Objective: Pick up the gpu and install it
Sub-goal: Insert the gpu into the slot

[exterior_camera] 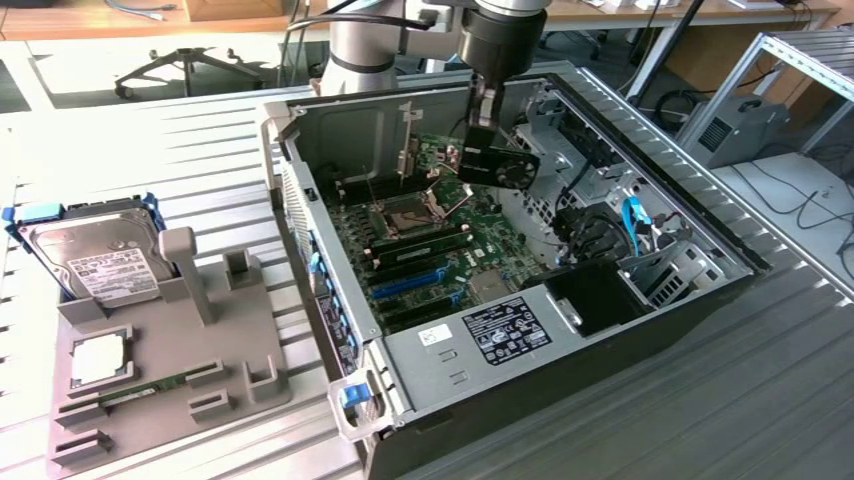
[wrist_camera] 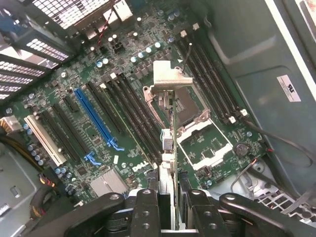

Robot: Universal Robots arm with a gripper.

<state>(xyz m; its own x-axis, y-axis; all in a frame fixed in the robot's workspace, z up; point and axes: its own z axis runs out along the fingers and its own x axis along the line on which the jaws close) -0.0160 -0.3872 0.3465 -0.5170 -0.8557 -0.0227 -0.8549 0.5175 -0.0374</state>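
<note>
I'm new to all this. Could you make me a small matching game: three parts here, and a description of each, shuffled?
1 graphics card
2 hard drive
3 memory stick

A green, lying in the grey stand
B silver with a white label
C gripped by the fingers inside the open case

Pairs: 1-C, 2-B, 3-A

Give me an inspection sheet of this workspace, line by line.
Surface: slatted metal table, with an open PC case lying on it.
Job's things: gpu held above the motherboard, in no slot.
Clutter: grey tray with hard drive and memory stick.
Grippers: gripper shut on gpu.
Cables: blue cable inside case.
Surroundings: chair base, rack.
</note>
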